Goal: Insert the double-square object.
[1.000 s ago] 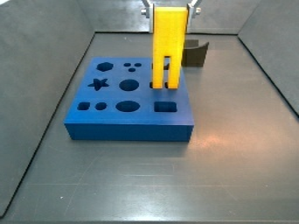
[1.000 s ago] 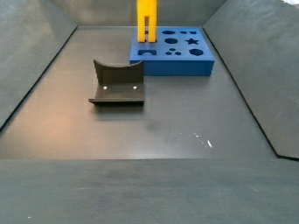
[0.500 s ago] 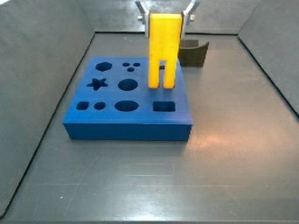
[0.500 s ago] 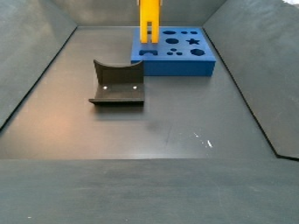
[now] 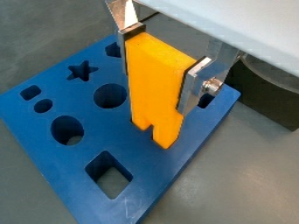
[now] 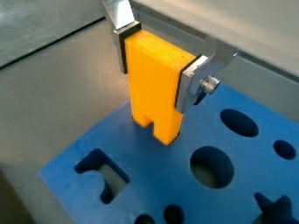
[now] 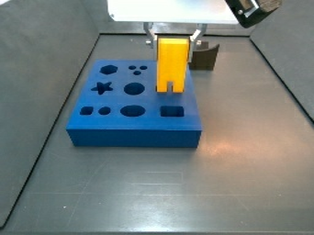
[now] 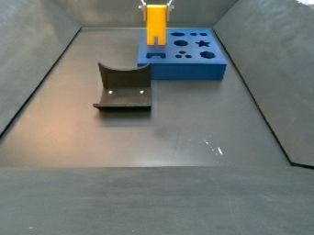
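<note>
One fixture [image 8: 123, 88] sits at frame centre-left on bare floor, nearest. Beyond it, blue block [image 8: 185, 55] at upper centre. Gripper [image 7: 175, 36] clamps the double-square object [image 7: 172, 64] upright at the block's left side, among its cutouts.

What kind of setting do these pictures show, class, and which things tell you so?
Probably a robot test cell: grey walls enclose a bare floor, a blue foam block with shaped holes sits inside, and the gripper above it holds a tall yellow double-bar peg in its jaws.
</note>
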